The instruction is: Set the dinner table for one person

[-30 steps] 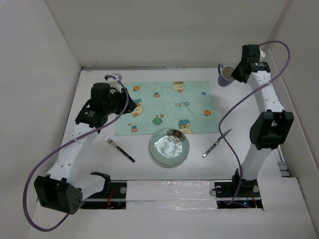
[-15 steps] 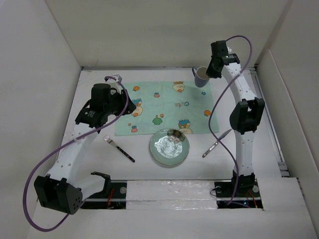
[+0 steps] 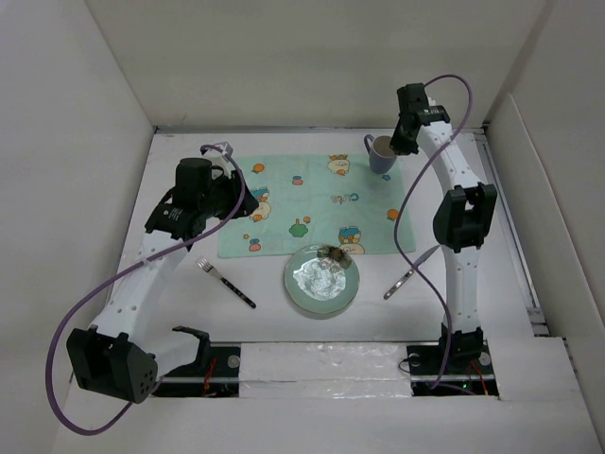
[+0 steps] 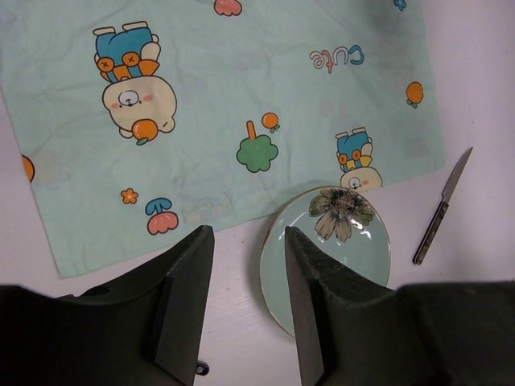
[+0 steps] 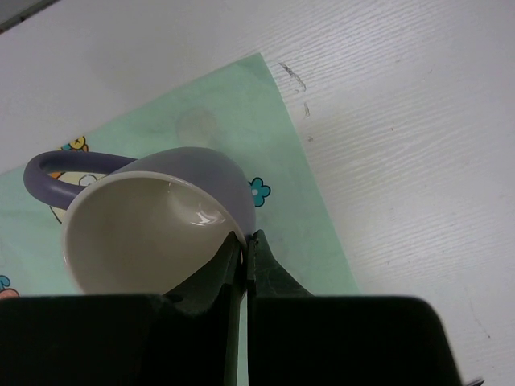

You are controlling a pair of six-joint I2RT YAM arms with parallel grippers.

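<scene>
Because the right gripper (image 5: 244, 249) clamps only one rim wall of the purple mug (image 5: 145, 217), the mug may pivot or slip if set down abruptly. The mug sits over the placemat (image 3: 312, 203) corner at 1 o'clock, where an edge landing could tip it. The left gripper (image 4: 248, 241) hangs spread and empty at 9 o'clock. The white tabletop (image 3: 170, 312) lies beneath everything.

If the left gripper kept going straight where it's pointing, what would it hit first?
Likely the near edge of the green placemat, beside the plate, or the bare dinner table before it. The left gripper points down there, open; depth is hard to judge.
</scene>
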